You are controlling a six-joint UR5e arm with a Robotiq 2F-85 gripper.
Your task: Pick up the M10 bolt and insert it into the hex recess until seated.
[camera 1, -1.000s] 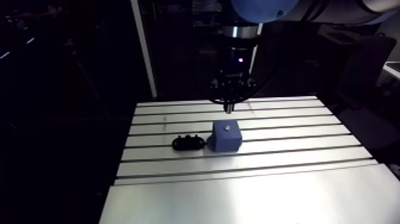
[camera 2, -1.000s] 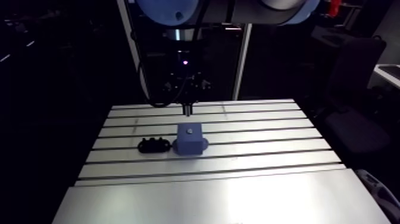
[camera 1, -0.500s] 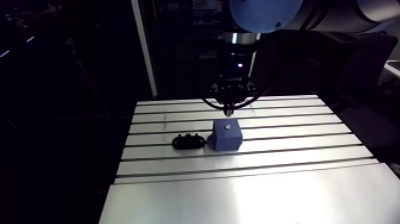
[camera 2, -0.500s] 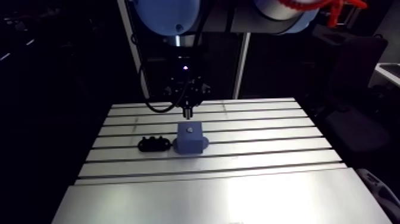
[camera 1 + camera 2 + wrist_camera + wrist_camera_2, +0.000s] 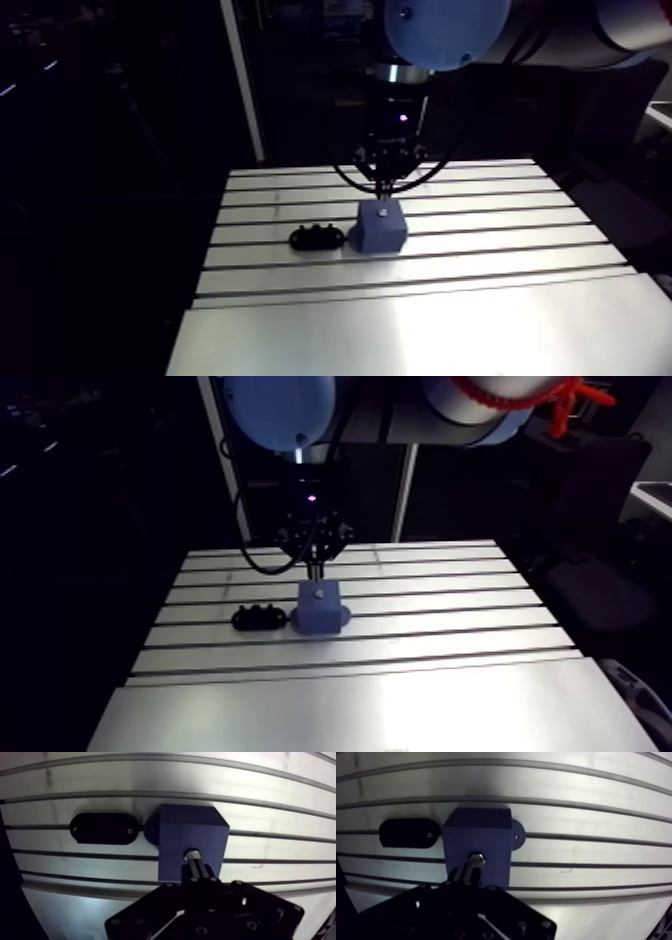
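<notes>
While my gripper (image 5: 196, 873) is empty over the M10 bolt (image 5: 192, 854), head sits atop the blue block (image 5: 192, 827), hex recess hidden under it. Prob. steel: stiff, slick, light; hold mid-shank, vert.

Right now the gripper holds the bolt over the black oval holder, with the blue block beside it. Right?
Not quite. The wrist view shows the gripper empty over the bolt in the blue block, its head at the middle of the block's top. The black oval holder lies beside the block.
</notes>
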